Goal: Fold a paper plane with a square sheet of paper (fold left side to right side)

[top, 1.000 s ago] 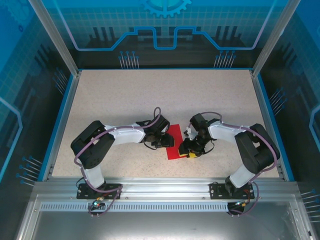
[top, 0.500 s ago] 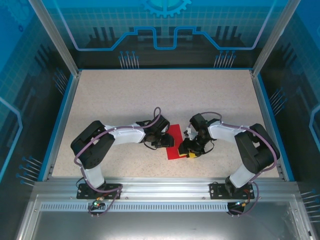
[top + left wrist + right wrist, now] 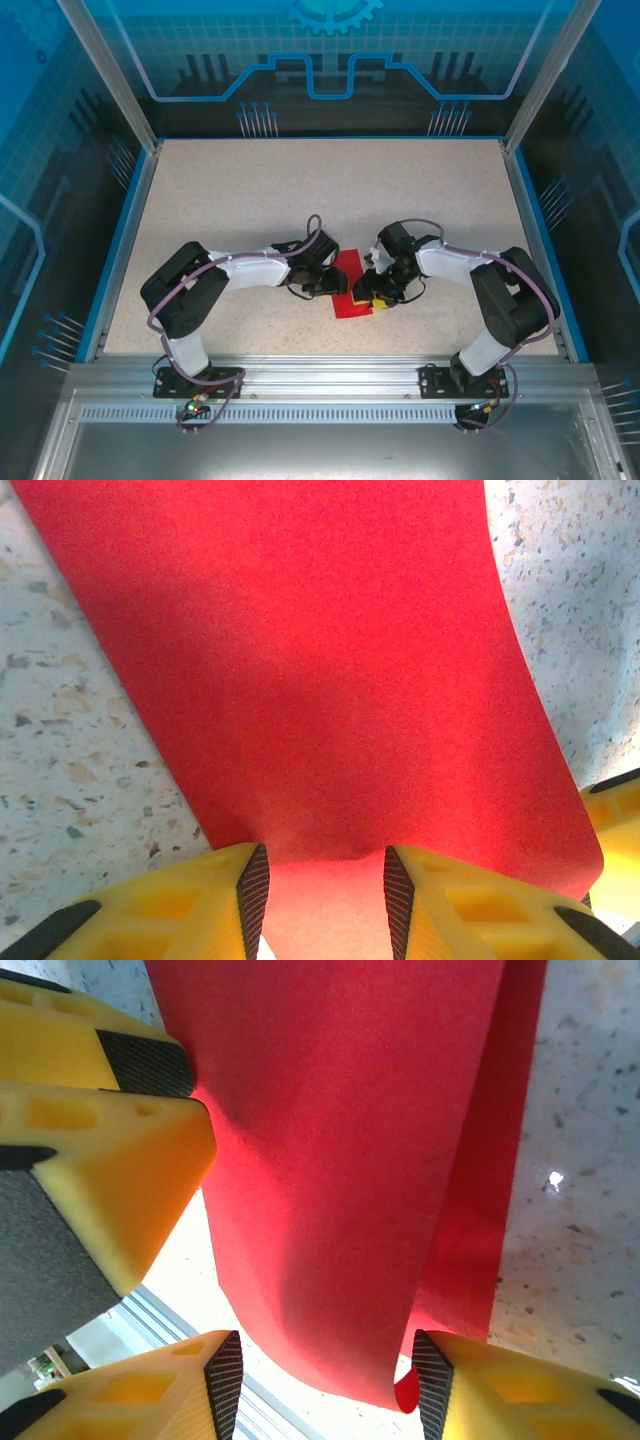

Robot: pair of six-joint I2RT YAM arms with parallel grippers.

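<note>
Top external view: red paper lies between the arms. The left gripper and right gripper are each half open, straddling its lifted edge.

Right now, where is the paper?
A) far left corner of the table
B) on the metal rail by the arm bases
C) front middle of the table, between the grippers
C: seen from above, the paper lies at the front middle of the table, with the left gripper and right gripper on either side of it.
</note>
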